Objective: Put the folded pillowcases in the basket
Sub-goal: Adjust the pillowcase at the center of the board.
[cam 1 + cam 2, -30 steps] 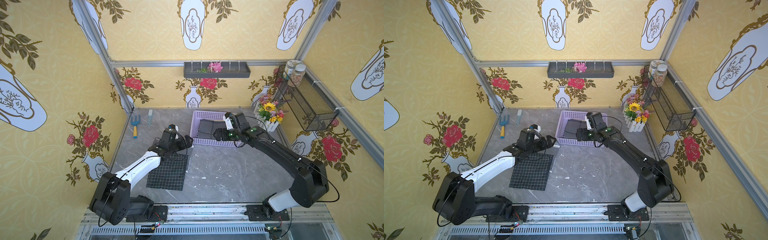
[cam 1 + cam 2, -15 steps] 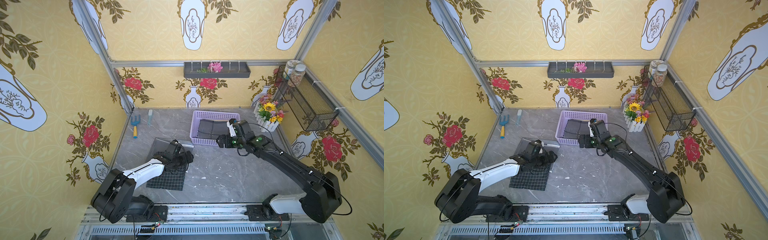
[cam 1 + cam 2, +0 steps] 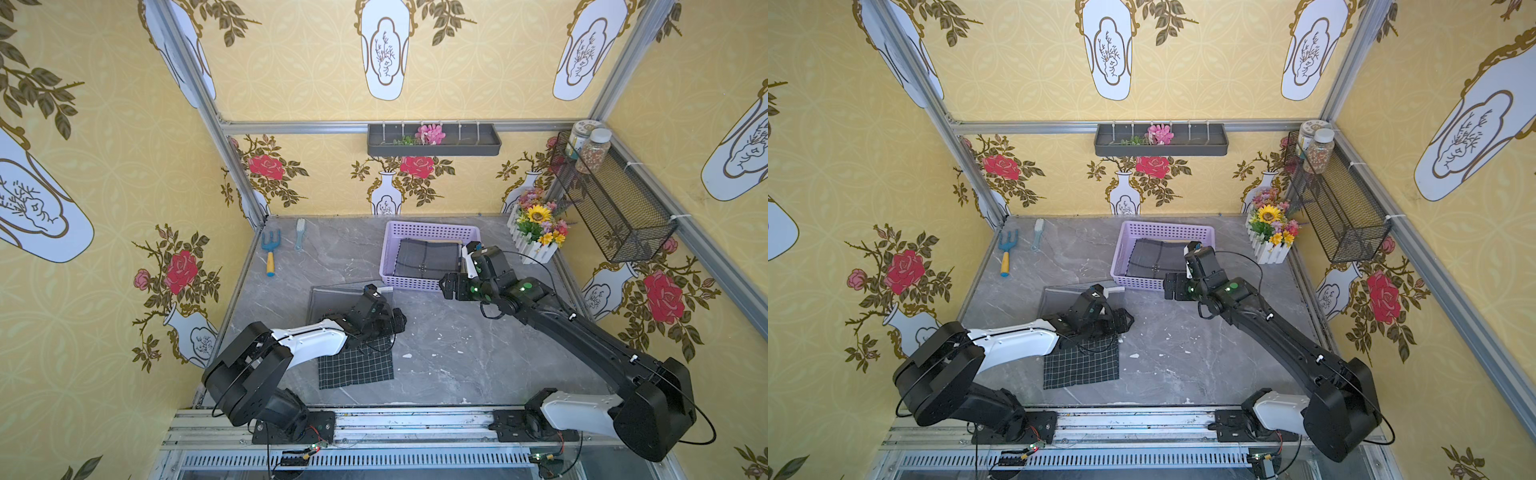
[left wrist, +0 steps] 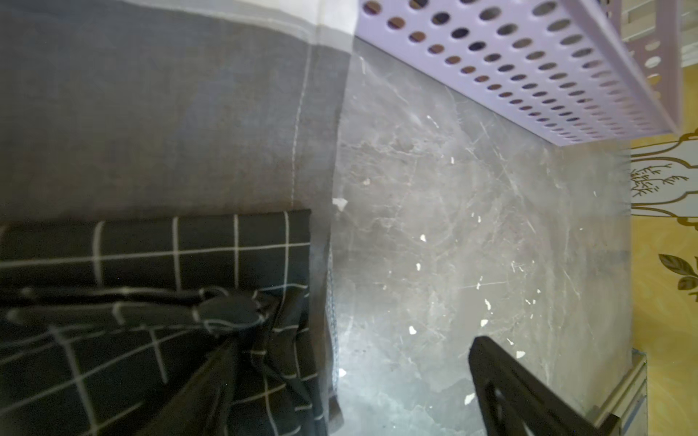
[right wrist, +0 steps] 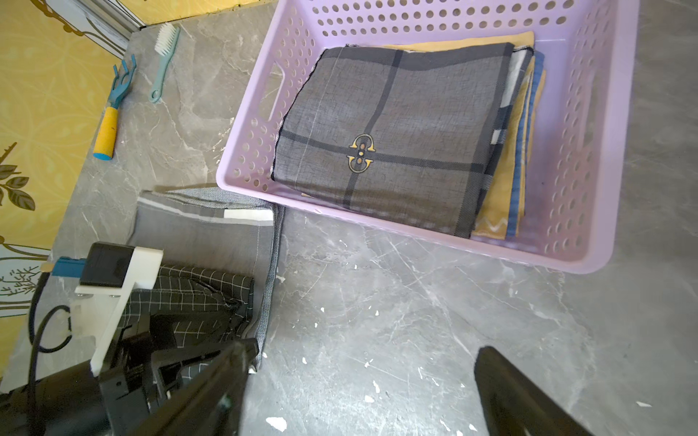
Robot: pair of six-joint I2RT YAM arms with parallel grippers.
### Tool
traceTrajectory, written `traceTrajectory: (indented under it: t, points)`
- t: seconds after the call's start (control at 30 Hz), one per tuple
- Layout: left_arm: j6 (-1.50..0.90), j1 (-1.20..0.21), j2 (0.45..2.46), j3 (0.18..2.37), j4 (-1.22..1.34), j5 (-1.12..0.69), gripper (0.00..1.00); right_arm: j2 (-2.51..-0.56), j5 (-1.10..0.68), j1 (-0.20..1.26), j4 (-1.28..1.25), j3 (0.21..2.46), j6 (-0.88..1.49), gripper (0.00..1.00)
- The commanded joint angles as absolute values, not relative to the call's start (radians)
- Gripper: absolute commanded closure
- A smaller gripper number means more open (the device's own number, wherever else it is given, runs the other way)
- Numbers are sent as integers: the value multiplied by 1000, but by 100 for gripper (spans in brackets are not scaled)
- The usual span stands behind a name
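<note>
Pillowcase (image 5: 381, 128) inside basket (image 5: 589, 151), grey cloth (image 5: 196, 241) beside, checked cloth (image 5: 204, 287) overlapping it

A: Where is the basket (image 3: 430, 227)?
B: Back centre of the table (image 3: 457, 365). The folded pillowcase (image 3: 428, 257) lies in it, on top of a cloth stack (image 5: 525, 151).
A: In front of it?
B: A flat cloth (image 3: 332, 296) lies just beside its near left corner. A second cloth (image 3: 357, 368) lies partly on that one, nearer the arms.
A: And the edges?
B: Back left, the rake (image 3: 271, 249) and brush (image 3: 300, 232) lie side by side. Back right, the flower box (image 3: 538, 232) stands near the basket.
</note>
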State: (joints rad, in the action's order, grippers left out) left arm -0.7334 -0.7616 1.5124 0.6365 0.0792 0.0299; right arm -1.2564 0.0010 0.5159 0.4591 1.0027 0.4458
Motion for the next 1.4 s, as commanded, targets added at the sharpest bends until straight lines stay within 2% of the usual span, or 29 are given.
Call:
traceTrajectory:
  t: [0.0,0.27,0.47,0.83,1.13,1.37]
  points:
    - [-804,-815,1553,652,13,-32,0,-1232,46,515,479,987,464,3]
    - [-816,-897,1642,772,34,-29,0,-1142,91,503,525,928,472,3]
    - [-808,-913,1645,829,39,-15,0,-1078,43,488,555,874,450,3]
    - [-809,-910,1410,751,-87,161,0,-1070,-109,554,517,810,447,3]
    - [-929,-907,1127,577,-217,206,0,-1172,-148,751,427,770,567,0]
    - [-1010,-908,972,473,-307,179,0,-1297,-179,884,307,732,646,8]
